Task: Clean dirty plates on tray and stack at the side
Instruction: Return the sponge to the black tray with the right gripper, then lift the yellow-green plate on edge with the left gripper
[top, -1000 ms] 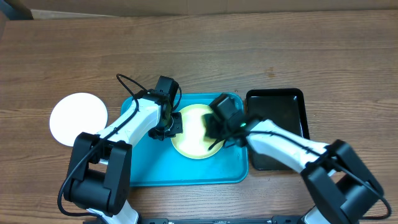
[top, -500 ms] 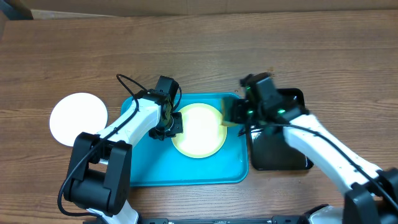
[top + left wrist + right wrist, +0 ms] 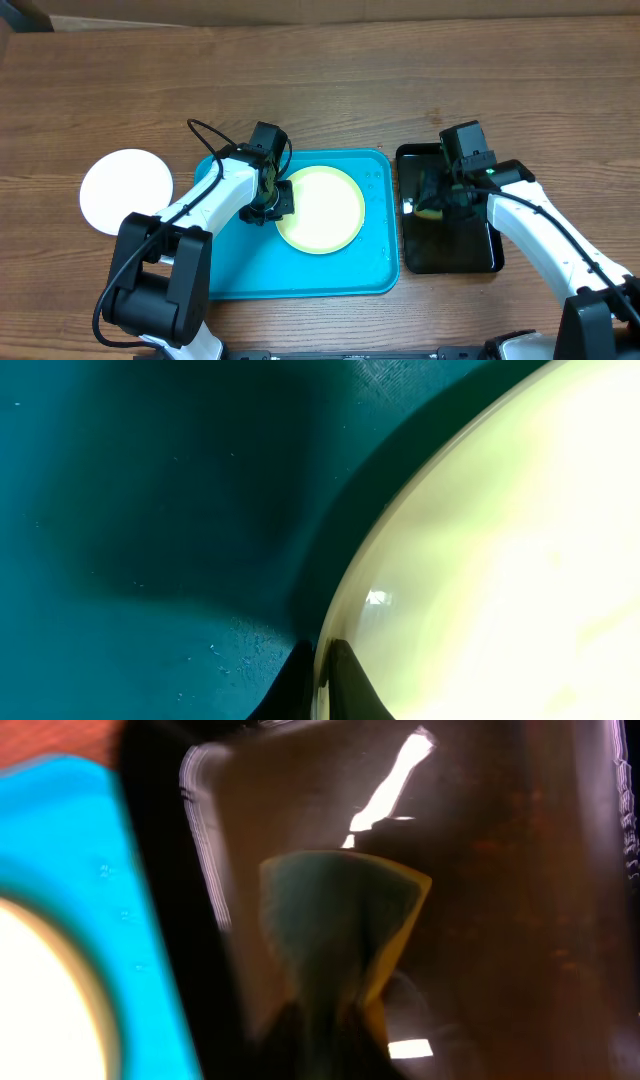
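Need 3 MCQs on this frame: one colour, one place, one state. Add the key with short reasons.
1. The plate on the turquoise tray is:
A white
B pale lime-green
C black

2. The right gripper is above:
A the turquoise tray
B the black tray
C the plate

3. The left gripper is:
A open above the plate
B shut on the plate's rim
C resting on the black tray

Key:
1 B: the overhead view shows a pale lime-green disc on the tray.
2 B: in both the overhead and right wrist views, the gripper and the sponge it pinches are over the dark tray, beside the turquoise one.
3 B: in the left wrist view, one dark finger lies on each side of the plate's rim.
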`<action>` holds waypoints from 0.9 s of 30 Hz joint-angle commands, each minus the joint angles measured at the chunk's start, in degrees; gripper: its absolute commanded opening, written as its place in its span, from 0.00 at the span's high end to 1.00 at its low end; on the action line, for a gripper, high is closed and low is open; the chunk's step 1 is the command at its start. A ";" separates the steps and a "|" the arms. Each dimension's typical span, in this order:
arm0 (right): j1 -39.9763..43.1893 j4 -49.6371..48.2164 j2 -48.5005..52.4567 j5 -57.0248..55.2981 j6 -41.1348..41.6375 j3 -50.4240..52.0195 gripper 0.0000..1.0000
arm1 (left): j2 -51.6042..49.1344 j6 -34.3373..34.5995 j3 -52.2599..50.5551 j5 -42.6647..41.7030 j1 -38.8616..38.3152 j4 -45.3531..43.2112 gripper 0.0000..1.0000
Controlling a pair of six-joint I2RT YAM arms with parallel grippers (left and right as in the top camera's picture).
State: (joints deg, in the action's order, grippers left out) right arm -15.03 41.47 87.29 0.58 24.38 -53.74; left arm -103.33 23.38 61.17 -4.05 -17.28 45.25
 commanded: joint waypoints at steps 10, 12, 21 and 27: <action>0.11 -3.43 -0.15 -4.39 -0.42 3.61 0.08 | 12.68 2.10 0.87 16.11 -2.43 3.67 0.96; 0.11 -3.43 -0.15 -4.39 -0.42 3.61 0.00 | 16.87 2.62 0.87 22.69 -4.63 4.26 0.96; 0.11 -3.48 -0.15 -4.39 -0.42 3.61 0.00 | 25.55 4.50 0.87 59.23 -25.35 9.84 0.96; 0.11 -3.50 -0.15 -4.39 -0.42 3.61 0.00 | 25.33 4.50 0.87 78.49 -39.01 11.34 0.96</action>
State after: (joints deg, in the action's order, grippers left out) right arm -15.03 38.26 87.29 -3.22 23.94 -50.33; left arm -78.65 26.59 61.58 55.77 -50.72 56.40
